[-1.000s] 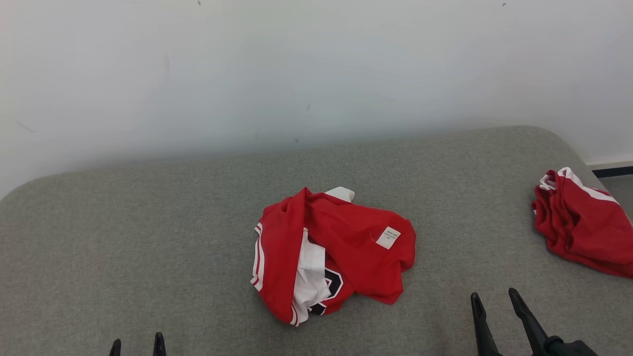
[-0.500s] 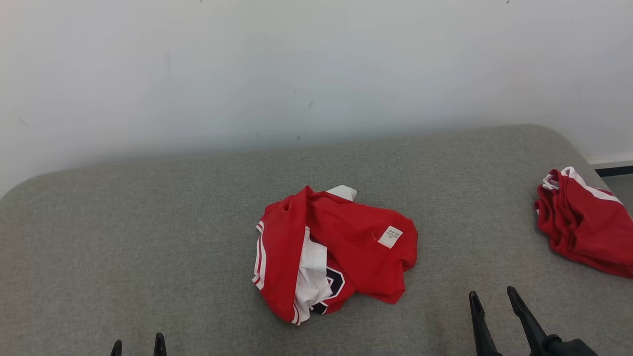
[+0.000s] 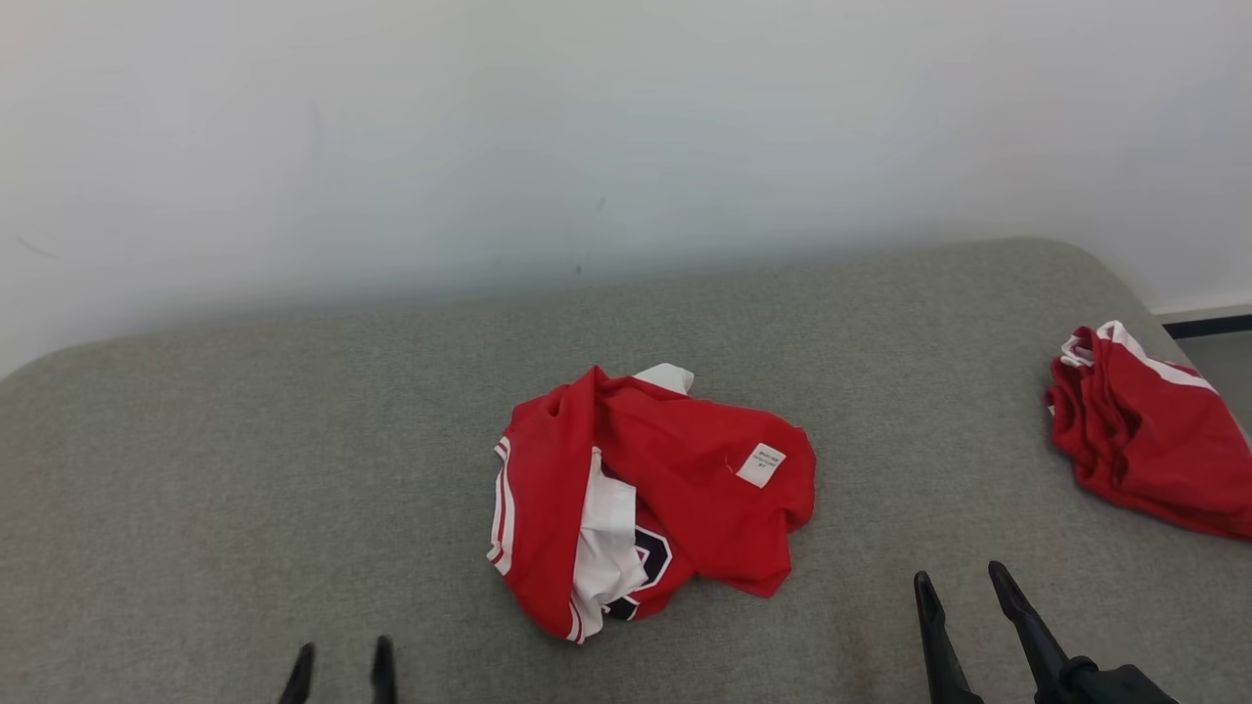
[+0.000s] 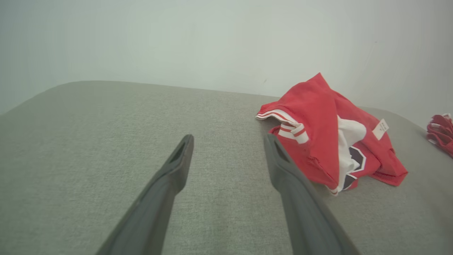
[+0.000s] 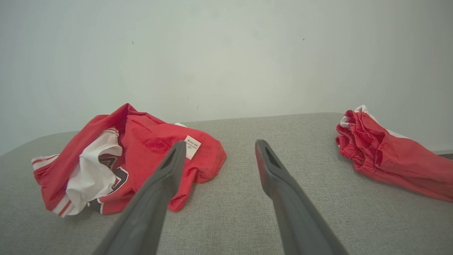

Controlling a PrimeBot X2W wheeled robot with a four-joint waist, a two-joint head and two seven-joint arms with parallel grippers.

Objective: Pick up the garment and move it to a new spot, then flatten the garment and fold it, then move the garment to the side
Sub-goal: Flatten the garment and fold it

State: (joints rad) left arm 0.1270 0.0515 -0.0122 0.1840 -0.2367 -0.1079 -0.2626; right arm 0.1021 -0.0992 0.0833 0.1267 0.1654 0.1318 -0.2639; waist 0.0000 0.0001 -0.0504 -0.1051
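**Left gripper (image 3: 344,647) edges inward**

It sits nearer the crumpled garment (image 3: 675,469), mid-cushion (image 3: 245,440), than a second ago; the right gripper (image 3: 959,572) is unmoved. Both gape wide, empty. The right wrist view shows more of a second red heap (image 5: 385,156) than the head view, which crops it.

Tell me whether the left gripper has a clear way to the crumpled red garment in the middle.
Probably yes: the left gripper stands open, and only bare grey surface lies between it and the garment.
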